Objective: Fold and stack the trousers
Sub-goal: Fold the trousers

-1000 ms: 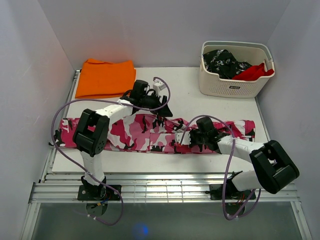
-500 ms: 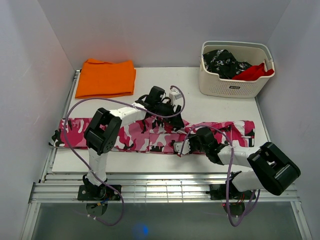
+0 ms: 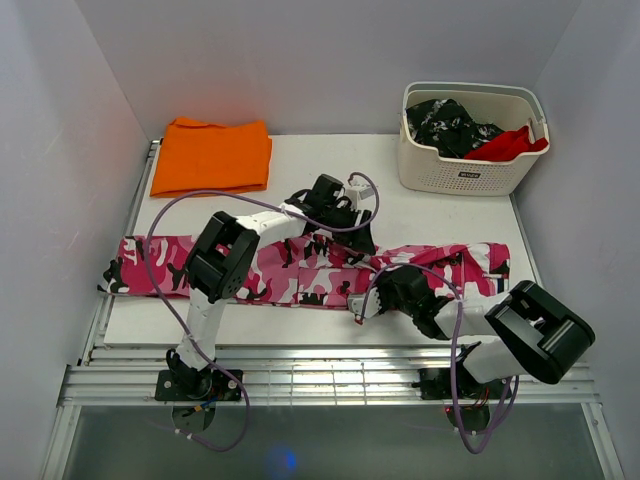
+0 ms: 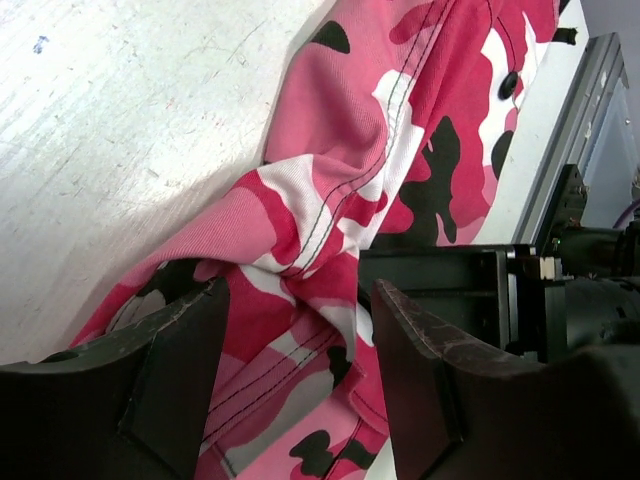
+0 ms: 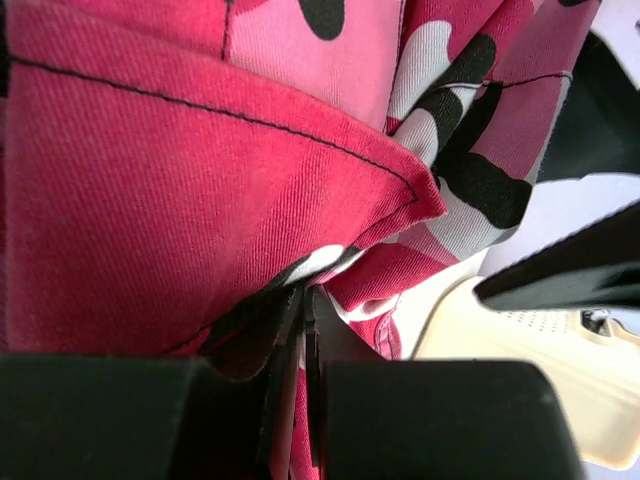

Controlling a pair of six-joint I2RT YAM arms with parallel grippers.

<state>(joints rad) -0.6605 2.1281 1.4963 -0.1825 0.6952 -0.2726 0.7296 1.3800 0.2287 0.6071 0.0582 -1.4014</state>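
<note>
Bright, flat light from overhead; shadows are soft, and the wrist views are sharp only up close.

From above, the white table [image 3: 440, 215] glows evenly, the arms throw just faint, fuzzy shadows, and a blue glare spot [image 3: 281, 461] sits on the shiny strip at the bottom. In the left wrist view, bare table is nearly washed out top left, the trousers [image 4: 400, 150] are crisp down to the stitching, and the left gripper [image 4: 300, 300] shows its fingers [image 4: 150, 400] dark and a touch soft. In the right wrist view, the twill is sharp mid-frame, the right gripper [image 5: 303, 300] has fingers [image 5: 130, 420] of plain black, and the basket [image 5: 520, 320] is blurred and pale in the corner.
</note>
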